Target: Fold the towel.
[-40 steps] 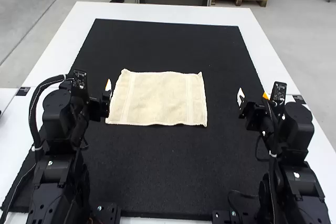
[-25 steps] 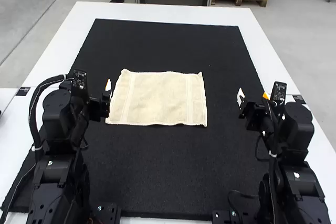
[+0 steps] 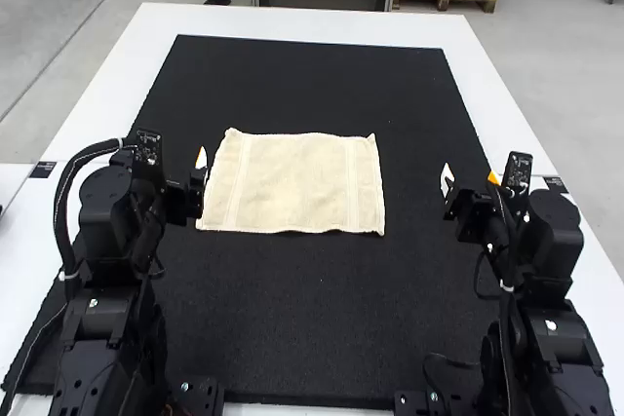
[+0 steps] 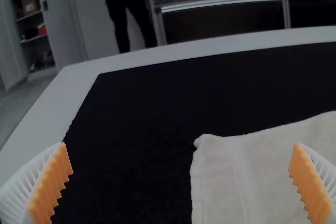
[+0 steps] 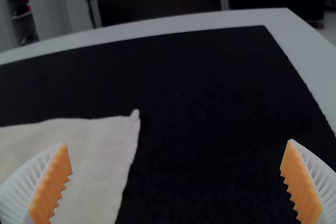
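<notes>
"Two black robot arms are nearest, yes?"

"Yes. The left arm [image 3: 112, 289] and the right arm [image 3: 561, 328] stand at either side, both reaching forward over a black mat [image 3: 312, 328]."

"And their grippers?"

"The left gripper [image 3: 183, 200] is just beside the left edge of a cream towel [image 3: 297, 182]; I cannot tell whether they touch. The right gripper [image 3: 470, 179] is well apart from the towel, off its right edge."

"Are the pincers closed?"

"No, both are wide apart. In the left wrist view, white ribbed fingers with orange pads [image 4: 51, 184] stand on either side, and the towel's far left corner appears between them, farther off. In the right wrist view, the same kind of fingers [image 5: 50, 184] are spread just as widely, with the towel's far right corner farther off."

"How does the towel lie?"

"Spread flat on the mat, left of its middle, longer from side to side. Its near edge is slightly wavy. A woven band runs along each short end, and the two far corners come to small points."

"What is farther away?"

"More of the black mat, then the white rim of the table [image 3: 312, 18]."
</notes>
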